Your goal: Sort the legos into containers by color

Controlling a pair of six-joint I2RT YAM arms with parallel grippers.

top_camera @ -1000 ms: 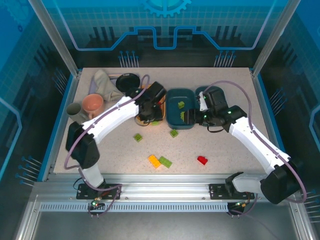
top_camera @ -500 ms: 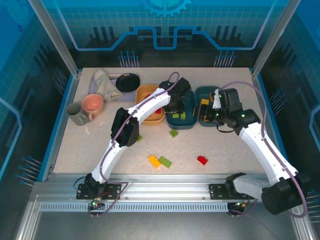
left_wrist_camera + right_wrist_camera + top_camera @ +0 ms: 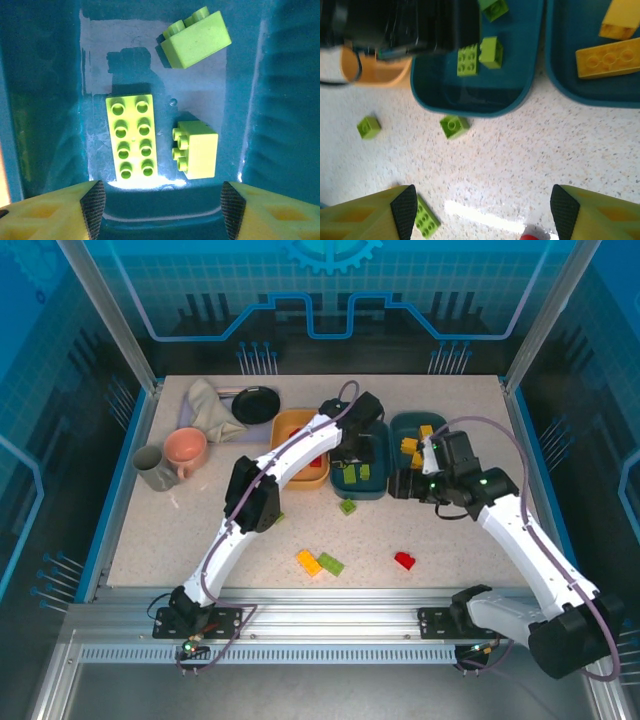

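Over the middle teal tray (image 3: 360,490) my left gripper (image 3: 356,454) hangs open with nothing in it (image 3: 162,207). Beneath it lie a flat lime plate (image 3: 131,137) and two lime bricks (image 3: 196,37) (image 3: 196,149). My right gripper (image 3: 406,484) stands open and empty above the bare table (image 3: 483,212), just in front of the trays. Yellow bricks (image 3: 607,57) rest in the right teal tray (image 3: 415,425). The orange tray (image 3: 290,425) sits to the left. Loose on the table are lime bricks (image 3: 453,126) (image 3: 369,127) (image 3: 426,217), an orange brick (image 3: 308,561) and a red brick (image 3: 405,560).
At the back left stand a pink cup (image 3: 185,448), a grey cup (image 3: 152,466), a black round dish (image 3: 256,403) and a crumpled cloth (image 3: 208,405). My left arm stretches diagonally across the table's left half.
My left gripper swung right from the orange tray to the middle teal tray and opened its jaws. My right gripper left the middle tray and came back toward the near side of the trays.
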